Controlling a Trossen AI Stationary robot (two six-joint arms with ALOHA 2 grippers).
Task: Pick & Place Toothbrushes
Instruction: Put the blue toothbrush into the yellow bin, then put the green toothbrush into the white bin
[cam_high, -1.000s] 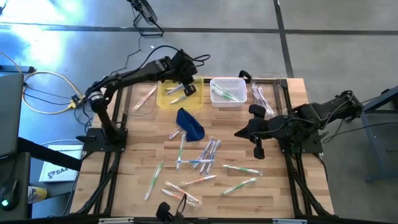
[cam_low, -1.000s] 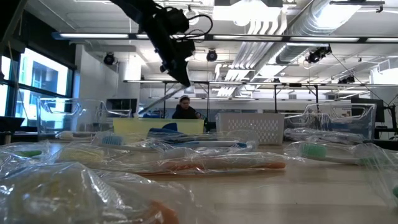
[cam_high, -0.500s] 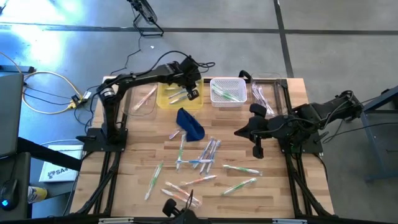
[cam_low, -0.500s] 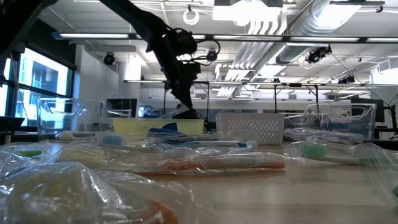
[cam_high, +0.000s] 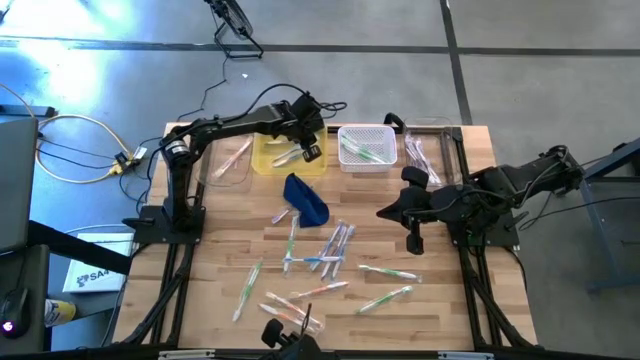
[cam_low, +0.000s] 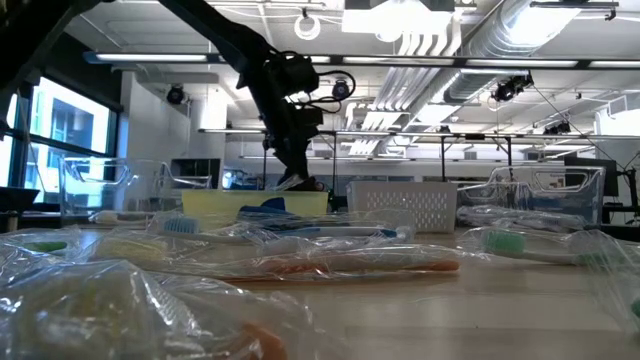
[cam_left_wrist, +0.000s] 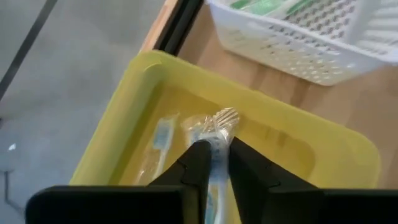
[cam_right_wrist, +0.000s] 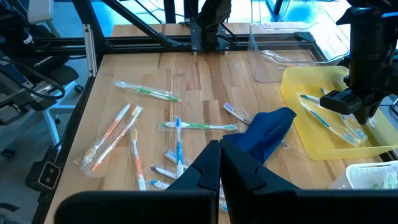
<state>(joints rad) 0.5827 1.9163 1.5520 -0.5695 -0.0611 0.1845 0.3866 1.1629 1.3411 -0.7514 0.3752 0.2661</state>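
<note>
At the top middle, the left end effector (cam_high: 308, 150) grips a wrapped toothbrush (cam_left_wrist: 214, 140) over the yellow tray (cam_high: 262, 160), while the clenched right end effector (cam_high: 414, 243) waits mid-right.

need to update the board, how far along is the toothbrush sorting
Partly done. Toothbrushes already lie in the yellow bin, the white basket and the clear trays at the back. In hand: the left gripper, over the yellow bin, has a wrapped blue toothbrush between its fingers. Left: over a dozen loose toothbrushes on the table. The right gripper waits shut.
</note>
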